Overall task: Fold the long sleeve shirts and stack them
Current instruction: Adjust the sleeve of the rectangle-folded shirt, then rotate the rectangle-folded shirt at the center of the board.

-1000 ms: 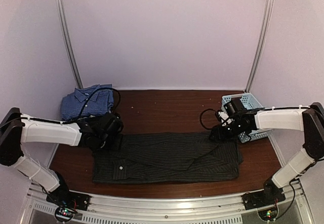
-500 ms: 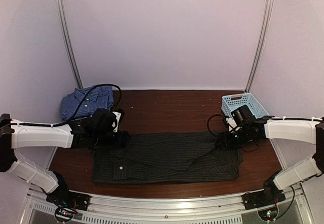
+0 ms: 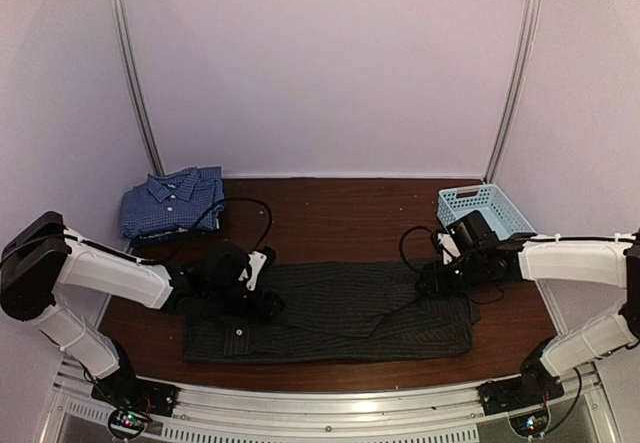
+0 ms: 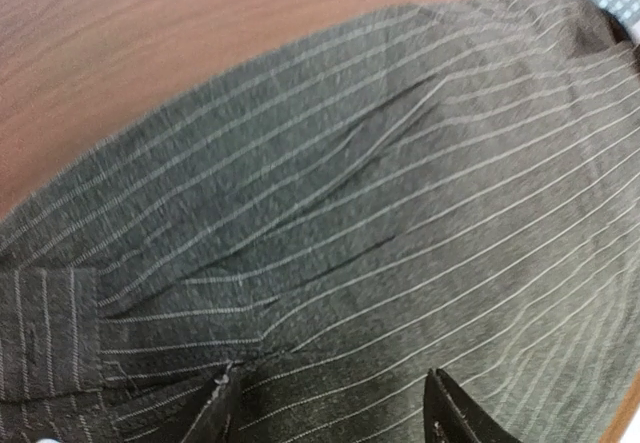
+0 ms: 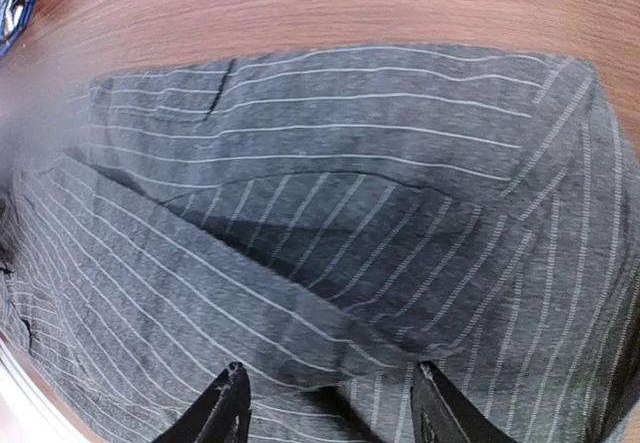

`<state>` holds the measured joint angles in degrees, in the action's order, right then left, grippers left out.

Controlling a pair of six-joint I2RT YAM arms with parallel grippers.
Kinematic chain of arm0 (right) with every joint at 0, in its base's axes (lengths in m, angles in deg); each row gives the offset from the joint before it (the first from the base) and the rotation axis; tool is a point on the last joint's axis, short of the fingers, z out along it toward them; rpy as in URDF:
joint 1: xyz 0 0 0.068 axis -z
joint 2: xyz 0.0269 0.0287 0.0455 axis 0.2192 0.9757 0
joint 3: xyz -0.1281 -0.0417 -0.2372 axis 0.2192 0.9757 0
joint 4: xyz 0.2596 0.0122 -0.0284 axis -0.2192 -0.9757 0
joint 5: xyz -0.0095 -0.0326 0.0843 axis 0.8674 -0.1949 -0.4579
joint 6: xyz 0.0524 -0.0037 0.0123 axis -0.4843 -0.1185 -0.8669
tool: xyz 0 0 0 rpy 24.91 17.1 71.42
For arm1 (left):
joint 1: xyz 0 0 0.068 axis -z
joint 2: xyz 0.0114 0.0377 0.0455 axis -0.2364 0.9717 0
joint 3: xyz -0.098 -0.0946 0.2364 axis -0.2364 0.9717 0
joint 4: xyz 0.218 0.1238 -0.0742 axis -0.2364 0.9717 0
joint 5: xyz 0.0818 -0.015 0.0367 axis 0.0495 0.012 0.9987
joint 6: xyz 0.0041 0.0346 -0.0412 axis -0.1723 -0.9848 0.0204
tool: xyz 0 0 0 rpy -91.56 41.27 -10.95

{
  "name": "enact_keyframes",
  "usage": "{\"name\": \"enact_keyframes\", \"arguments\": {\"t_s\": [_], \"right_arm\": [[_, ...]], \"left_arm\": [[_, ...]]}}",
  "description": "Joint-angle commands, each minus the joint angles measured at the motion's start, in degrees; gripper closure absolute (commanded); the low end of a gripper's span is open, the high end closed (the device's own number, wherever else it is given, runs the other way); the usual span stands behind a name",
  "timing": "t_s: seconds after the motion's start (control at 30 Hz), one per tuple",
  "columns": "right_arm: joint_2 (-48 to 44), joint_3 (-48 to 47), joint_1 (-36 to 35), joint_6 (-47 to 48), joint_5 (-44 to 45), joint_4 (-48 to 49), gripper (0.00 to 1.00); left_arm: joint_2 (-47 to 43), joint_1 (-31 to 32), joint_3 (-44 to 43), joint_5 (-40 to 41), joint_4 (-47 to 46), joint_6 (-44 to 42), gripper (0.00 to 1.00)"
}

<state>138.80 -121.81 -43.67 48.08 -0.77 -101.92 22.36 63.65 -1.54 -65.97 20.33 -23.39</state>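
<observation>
The black pinstriped shirt (image 3: pixel 340 313) lies flat and partly folded across the front of the table. It fills the left wrist view (image 4: pixel 380 223) and the right wrist view (image 5: pixel 330 223). My left gripper (image 3: pixel 268 303) hovers low over the shirt's left part, jaws open and empty (image 4: pixel 330 408). My right gripper (image 3: pixel 432 281) is low over the shirt's right end, jaws open and empty (image 5: pixel 328 403). The blue checked shirt (image 3: pixel 172 201) lies folded at the back left of the table.
A light blue plastic basket (image 3: pixel 482 207) stands at the back right, just behind my right arm. The brown table (image 3: pixel 330 213) has a pale metal rail along its front edge. Black cables loop from both wrists over the table.
My left gripper has moved right from the shirt's left edge onto the cloth. My right gripper has shifted slightly down onto the shirt's right end. The black shirt has barely moved.
</observation>
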Motion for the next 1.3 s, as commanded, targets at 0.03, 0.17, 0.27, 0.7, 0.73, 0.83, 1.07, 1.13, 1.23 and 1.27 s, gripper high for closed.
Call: {"name": "enact_keyframes", "arguments": {"t_s": [0.03,0.17,0.27,0.7,0.73,0.83,1.07,1.13,1.23,1.27], "right_arm": [[2.5,-3.6,-4.5,-1.6,5.7,0.7,0.45],[4.9,-5.6,-8.5,-1.8,9.6,-0.3,0.45],[8.1,-6.1,-9.8,-1.9,10.7,-0.6,0.46],[15.4,-4.4,-9.9,-6.0,20.6,-5.8,0.43],[15.8,-4.2,-10.0,-6.1,20.9,-5.7,0.43],[16.8,-4.1,-9.2,-5.7,21.0,-4.8,0.42],[24.3,-10.0,-7.0,0.1,19.5,-1.0,0.42],[27.8,-13.6,-7.1,3.2,18.9,0.0,0.42],[33.9,-19.8,-6.8,6.6,18.9,1.8,0.42],[36.1,-22.2,-6.6,7.5,18.9,2.2,0.42]], "left_arm": [[4.8,4.2,-0.3,9.6,-1.5,0.1,0.37],[9.5,8.2,-3.0,17.1,2.6,0.0,0.37],[11.7,10.0,-4.6,20.0,5.0,1.5,0.37],[10.0,10.7,-4.6,23.6,15.7,8.5,0.36],[9.8,10.7,-4.3,23.7,16.2,8.8,0.36],[9.4,10.7,-3.4,23.3,16.9,10.1,0.36],[8.0,10.8,-1.0,21.0,17.1,12.6,0.36],[7.1,11.2,-0.6,20.8,17.1,12.7,0.36],[5.2,12.2,-0.4,20.4,17.1,12.9,0.35],[4.8,12.7,-0.6,20.3,17.0,12.9,0.35]]}}
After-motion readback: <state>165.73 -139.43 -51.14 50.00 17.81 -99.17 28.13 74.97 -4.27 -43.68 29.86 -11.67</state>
